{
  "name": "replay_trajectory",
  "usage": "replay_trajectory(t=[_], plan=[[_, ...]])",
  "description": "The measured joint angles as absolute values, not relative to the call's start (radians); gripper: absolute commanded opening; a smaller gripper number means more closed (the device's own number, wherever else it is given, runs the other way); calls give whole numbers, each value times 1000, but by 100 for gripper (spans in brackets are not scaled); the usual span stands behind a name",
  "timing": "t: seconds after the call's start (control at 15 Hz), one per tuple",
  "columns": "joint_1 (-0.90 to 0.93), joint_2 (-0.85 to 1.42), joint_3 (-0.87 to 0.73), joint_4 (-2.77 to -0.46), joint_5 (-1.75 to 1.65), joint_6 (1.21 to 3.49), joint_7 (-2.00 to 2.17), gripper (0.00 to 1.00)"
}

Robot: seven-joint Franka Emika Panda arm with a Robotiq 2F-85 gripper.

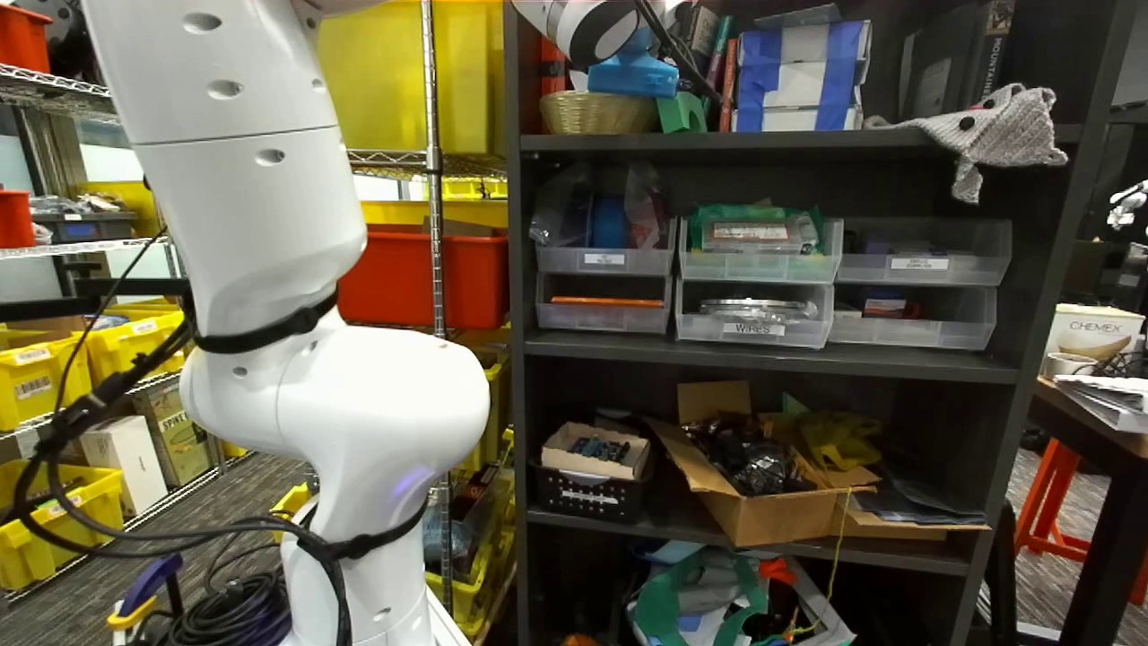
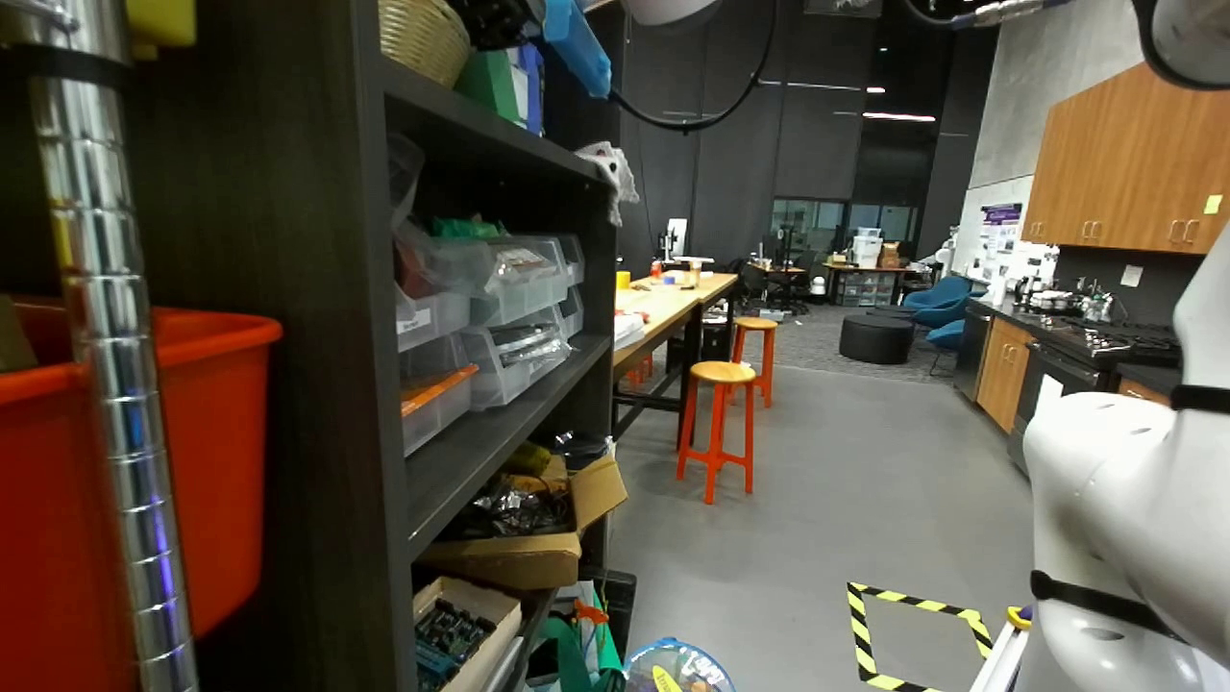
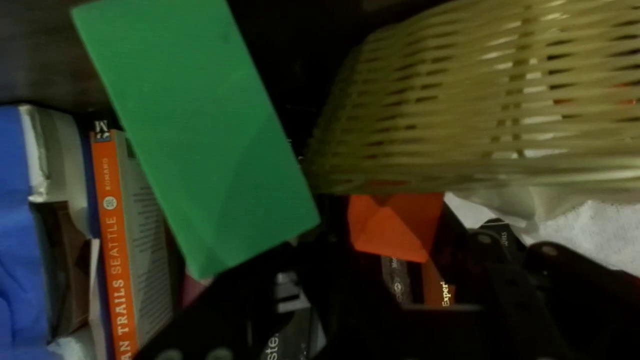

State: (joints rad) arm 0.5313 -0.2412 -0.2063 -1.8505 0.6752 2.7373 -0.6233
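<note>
In the wrist view, an orange piece [image 3: 382, 227] shows at the mouth of the pincer [image 3: 392, 237]; whether gripped, I cannot tell. The green block [image 3: 200, 140] lies at ten o'clock, long axis eleven-to-five; basket [image 3: 475, 110] at one.

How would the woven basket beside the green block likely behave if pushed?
The basket itself is probably light for its size, given the thin strands and open gaps, though any load inside is unclear. Its woven wall would likely give slightly rather than crack. Because it tapers toward its base, a push near the rim might tip it.
</note>
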Motion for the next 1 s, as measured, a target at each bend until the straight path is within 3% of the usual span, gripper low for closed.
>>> replay_trajectory(t=[1.0], plan=[[539,-251,-206,-1801,679,2755,-660,16]])
